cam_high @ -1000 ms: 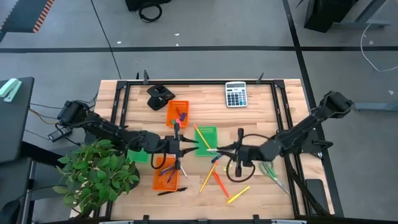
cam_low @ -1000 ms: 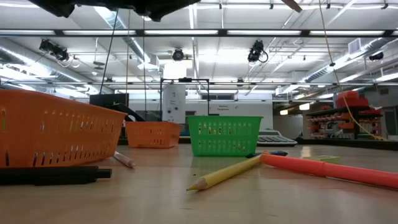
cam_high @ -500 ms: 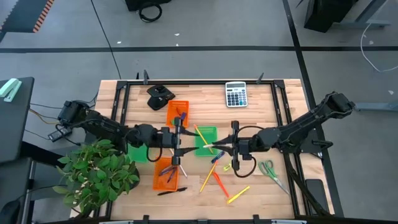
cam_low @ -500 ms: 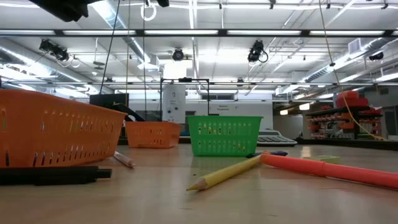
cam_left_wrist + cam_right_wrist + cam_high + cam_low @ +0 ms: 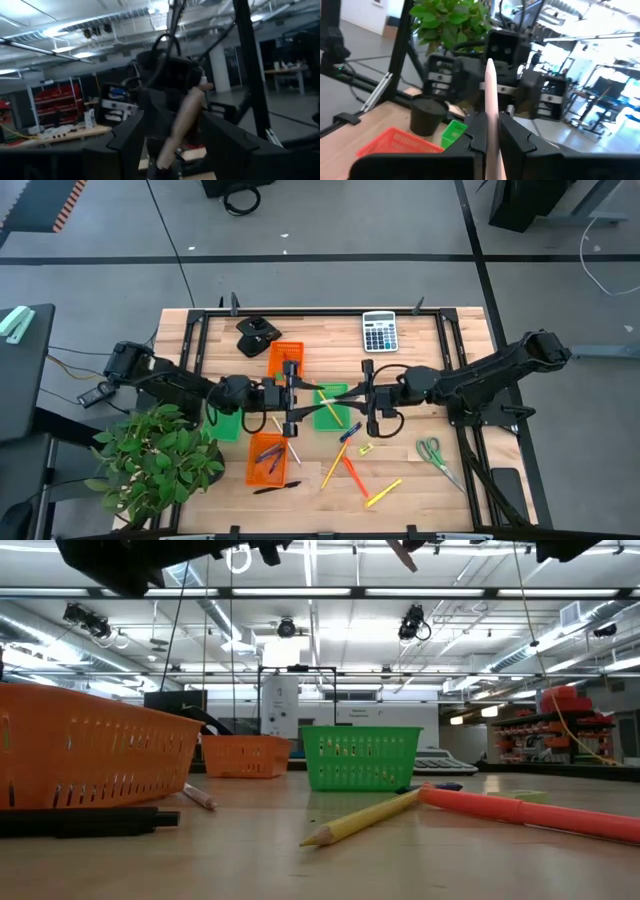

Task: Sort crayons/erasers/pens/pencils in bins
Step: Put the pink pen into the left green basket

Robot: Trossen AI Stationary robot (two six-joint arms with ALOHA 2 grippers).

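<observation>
Handover underway over the green bin point(image 5: 333, 406) at table centre: your right gripper point(image 5: 352, 402) pinches a pale pencil point(image 5: 490, 107); the left gripper point(image 5: 303, 398), spread, faces it from nine o'clock. Next, I judge, close the left gripper on it.

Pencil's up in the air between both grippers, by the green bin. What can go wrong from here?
1. The right gripper pinches the pale pencil near one end, so the long free length could pivot or slip.
2. The pencil seems to lie between the fingers of the open left gripper. Pulling away askew could snag it.
3. If dropped, it may miss the green bin.
</observation>
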